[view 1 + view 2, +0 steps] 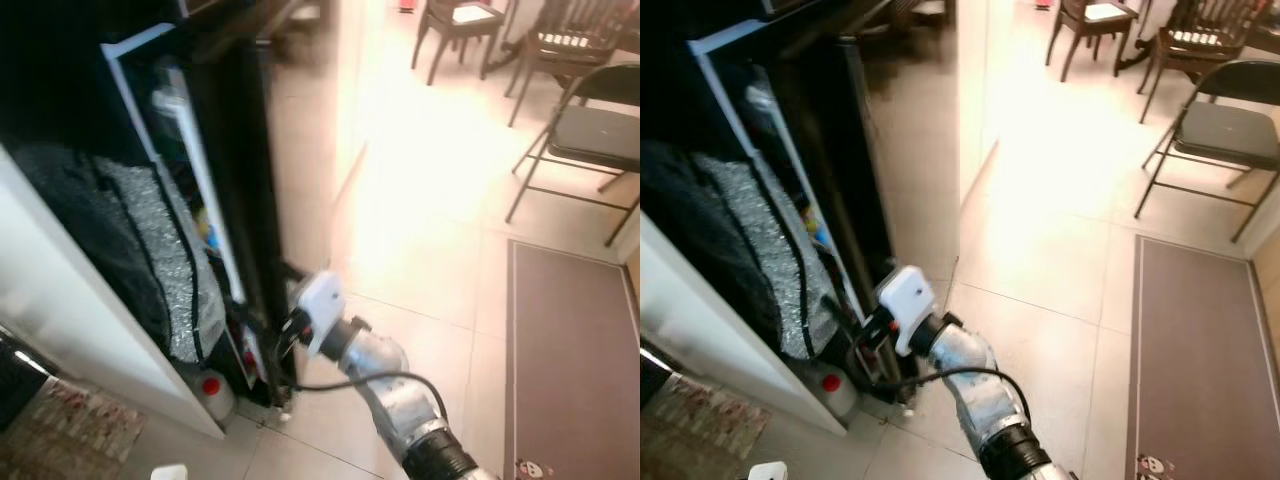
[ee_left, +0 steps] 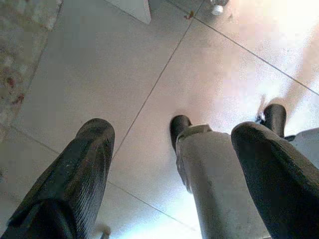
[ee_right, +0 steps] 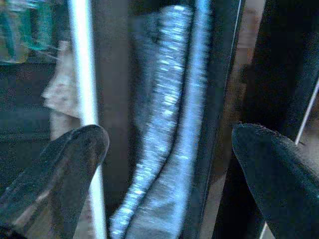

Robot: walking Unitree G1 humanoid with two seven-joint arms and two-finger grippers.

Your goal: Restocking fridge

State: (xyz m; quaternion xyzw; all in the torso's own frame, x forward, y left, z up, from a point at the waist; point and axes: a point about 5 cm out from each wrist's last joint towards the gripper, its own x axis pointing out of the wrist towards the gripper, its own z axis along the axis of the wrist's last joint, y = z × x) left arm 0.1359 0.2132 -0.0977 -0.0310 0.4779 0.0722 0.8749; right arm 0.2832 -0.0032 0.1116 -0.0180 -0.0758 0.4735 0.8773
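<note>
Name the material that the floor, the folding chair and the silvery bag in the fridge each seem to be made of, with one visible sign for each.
Floor: glazed tile, probably ceramic; grout lines and a bright glare.
Folding chair: thin dark metal tube frame, judging by its slender legs; the padded seat looks like vinyl or cloth.
Silvery bag: likely foil-faced insulating fabric; it glitters and sags in soft folds.
The right gripper is open towards the bag.

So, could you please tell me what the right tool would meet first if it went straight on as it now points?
Probably the silvery insulated bag hanging at the fridge door. The right tool is open and aimed at it, though depth is unclear.
</note>
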